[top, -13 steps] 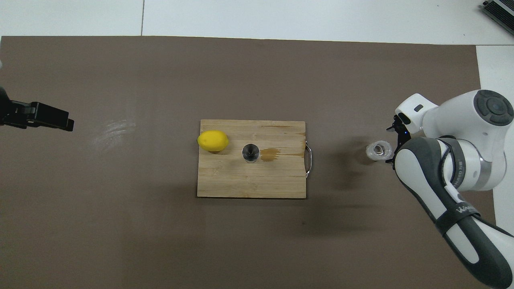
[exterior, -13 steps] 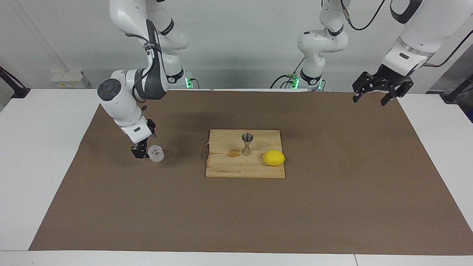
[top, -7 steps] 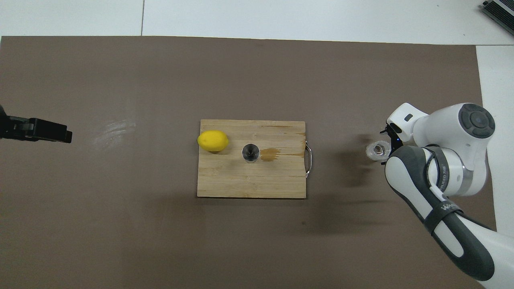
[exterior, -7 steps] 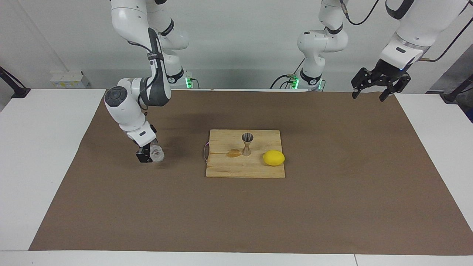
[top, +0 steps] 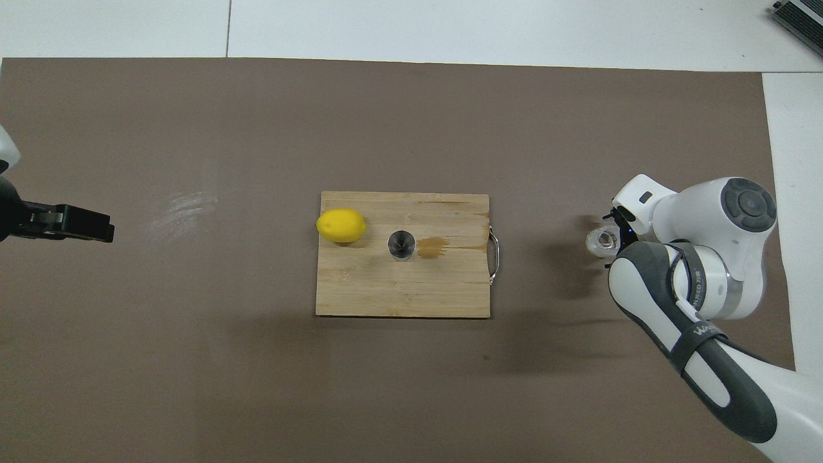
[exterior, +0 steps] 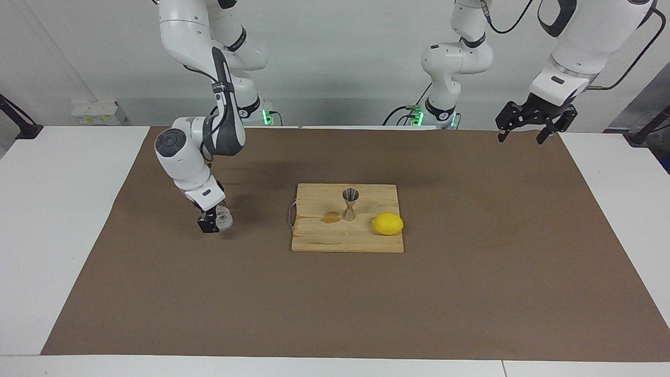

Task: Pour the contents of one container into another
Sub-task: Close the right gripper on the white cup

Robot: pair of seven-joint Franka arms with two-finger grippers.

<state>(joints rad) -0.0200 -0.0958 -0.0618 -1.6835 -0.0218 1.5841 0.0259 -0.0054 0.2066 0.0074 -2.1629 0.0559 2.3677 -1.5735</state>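
The right hand (exterior: 213, 222) is down at the glass cup (exterior: 223, 218) on the counter's brown mat (exterior: 335, 303), fingers spread about it, seemingly ready to grip it for pouring. At the cup's three o'clock in the facing view, the steel jigger (exterior: 350, 203) stands upright on the wooden board (exterior: 345, 238), mouth up to receive, with a lemon (exterior: 388, 224) beside it. The left hand (exterior: 528, 128) waits spread and empty over the mat's edge.

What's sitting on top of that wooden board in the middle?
On the cutting board stand a steel jigger and, beside it toward the left arm's end, a lemon. A brownish stain marks the wood on the jigger's other flank. What the jigger holds cannot be seen.
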